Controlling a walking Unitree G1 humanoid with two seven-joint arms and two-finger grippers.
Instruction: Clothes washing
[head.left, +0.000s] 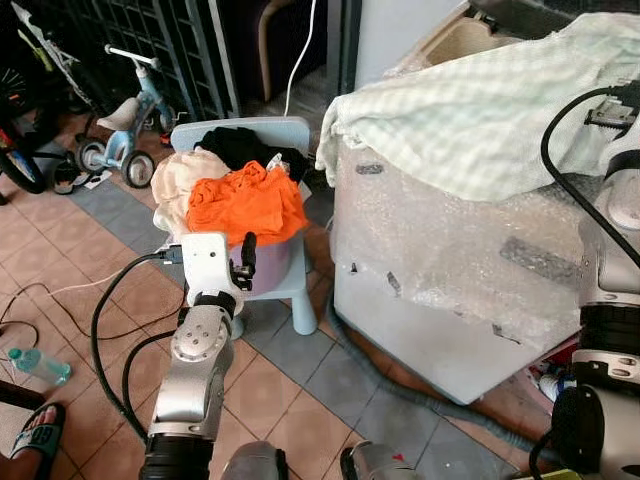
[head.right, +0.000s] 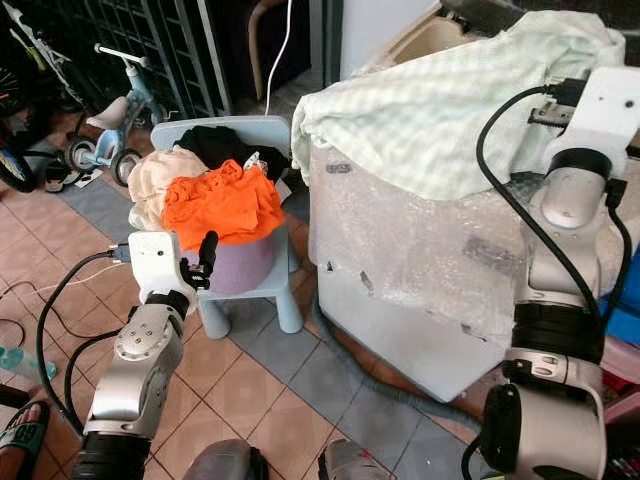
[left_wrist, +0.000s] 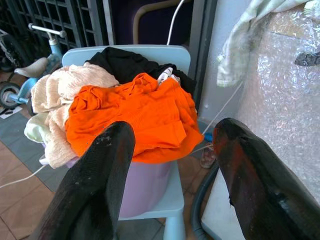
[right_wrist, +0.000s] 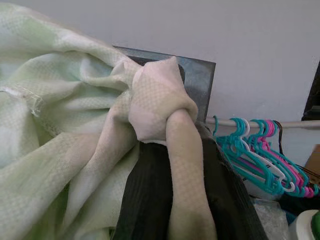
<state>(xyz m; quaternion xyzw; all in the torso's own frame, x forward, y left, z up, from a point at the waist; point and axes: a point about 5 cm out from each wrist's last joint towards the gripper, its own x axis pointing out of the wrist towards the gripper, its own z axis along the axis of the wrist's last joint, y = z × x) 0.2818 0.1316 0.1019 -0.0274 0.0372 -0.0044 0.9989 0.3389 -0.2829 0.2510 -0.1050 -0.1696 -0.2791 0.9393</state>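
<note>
A pale green checked cloth (head.left: 470, 100) lies draped over the top of the washing machine (head.left: 450, 260), which is wrapped in bubble wrap. My right gripper (right_wrist: 182, 150) is shut on a bunched fold of this cloth at the machine's far right. On a light blue child's chair (head.left: 300, 295) stands a lilac basin (head.left: 268, 265) heaped with an orange garment (head.left: 245, 205), a cream one (head.left: 185, 175) and a black one (head.left: 245, 145). My left gripper (left_wrist: 175, 165) is open, a short way in front of the basin, holding nothing.
A child's tricycle (head.left: 125, 120) and a dark metal gate stand behind the chair. A grey hose (head.left: 400, 390) runs along the machine's foot. A water bottle (head.left: 35, 365), a sandalled foot (head.left: 35, 435) and black cables lie on the tiled floor. Coloured hangers (right_wrist: 260, 150) hang behind the machine.
</note>
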